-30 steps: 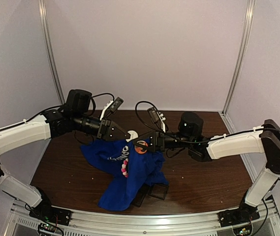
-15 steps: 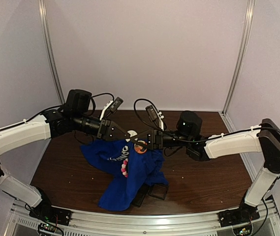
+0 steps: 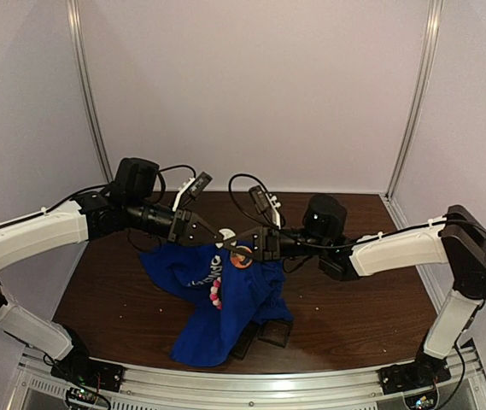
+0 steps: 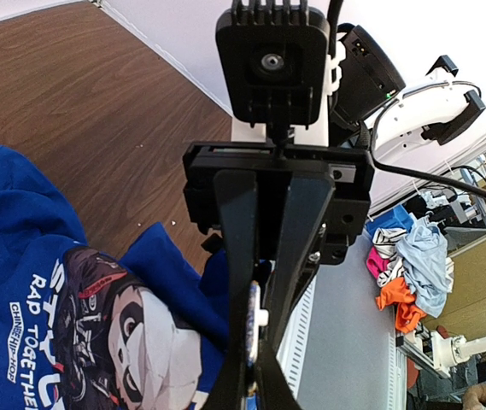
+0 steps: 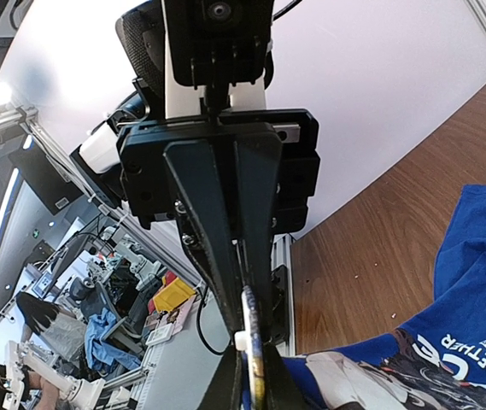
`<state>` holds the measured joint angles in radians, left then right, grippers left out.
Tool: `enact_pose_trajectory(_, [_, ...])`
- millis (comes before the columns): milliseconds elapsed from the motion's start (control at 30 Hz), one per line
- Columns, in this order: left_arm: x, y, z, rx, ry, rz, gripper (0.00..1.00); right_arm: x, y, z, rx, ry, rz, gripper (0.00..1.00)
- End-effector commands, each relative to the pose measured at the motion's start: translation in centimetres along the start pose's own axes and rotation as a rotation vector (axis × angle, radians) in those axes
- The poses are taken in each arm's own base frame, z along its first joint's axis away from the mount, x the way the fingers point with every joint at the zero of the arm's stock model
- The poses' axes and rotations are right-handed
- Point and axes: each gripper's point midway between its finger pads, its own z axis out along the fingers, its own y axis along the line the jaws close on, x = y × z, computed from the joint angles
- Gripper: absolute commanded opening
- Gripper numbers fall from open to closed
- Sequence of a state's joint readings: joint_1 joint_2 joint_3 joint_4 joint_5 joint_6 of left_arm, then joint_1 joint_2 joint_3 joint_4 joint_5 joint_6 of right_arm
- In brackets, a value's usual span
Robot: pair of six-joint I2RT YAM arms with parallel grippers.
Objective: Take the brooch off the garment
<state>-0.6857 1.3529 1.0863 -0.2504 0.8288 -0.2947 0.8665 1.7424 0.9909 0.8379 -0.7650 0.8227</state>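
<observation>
While the left jaws and right jaws meet tip to tip in the top view, the round orange brooch (image 3: 243, 258) sits at the right tips, and the blue garment (image 3: 225, 307) hangs below them onto the bench (image 3: 123, 290). From the left wrist, the left jaws are pressed together on a thin disc (image 4: 253, 329) seen edge-on, with the garment's (image 4: 20, 256) print below-left of them. From the right wrist, the right jaws pinch the brooch's (image 5: 250, 346) thin edge, with the garment (image 5: 482, 256) off to their lower right.

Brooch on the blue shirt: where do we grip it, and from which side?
Probably the rim, fingers across its two flat faces, coming in level from the right. The brooch is a thin disc at the garment's far edge, and it shows edge-on between the fingers of the right gripper in its wrist view.
</observation>
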Motion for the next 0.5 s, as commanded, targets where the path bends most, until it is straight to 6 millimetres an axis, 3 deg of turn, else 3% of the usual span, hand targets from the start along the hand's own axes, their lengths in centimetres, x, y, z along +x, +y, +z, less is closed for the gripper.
enact_pose_trajectory(0, [-1.3, -3.6, -0.7, 0.122, -0.036, 0.102, 0.0, 0.7, -2.8, 0.6, 0.083, 0.008, 0.083, 0.05])
enact_pose_trajectory(100, [-1.3, -3.9, -0.7, 0.136, -0.035, 0.108, 0.0, 1.0, -4.1, 0.6, 0.123, 0.015, 0.126, 0.0])
enact_pose_trajectory(467, [-1.0, -4.7, -1.0, 0.178, -0.027, 0.119, 0.0, 2.1, -8.0, 0.1, 0.204, 0.021, 0.291, 0.0])
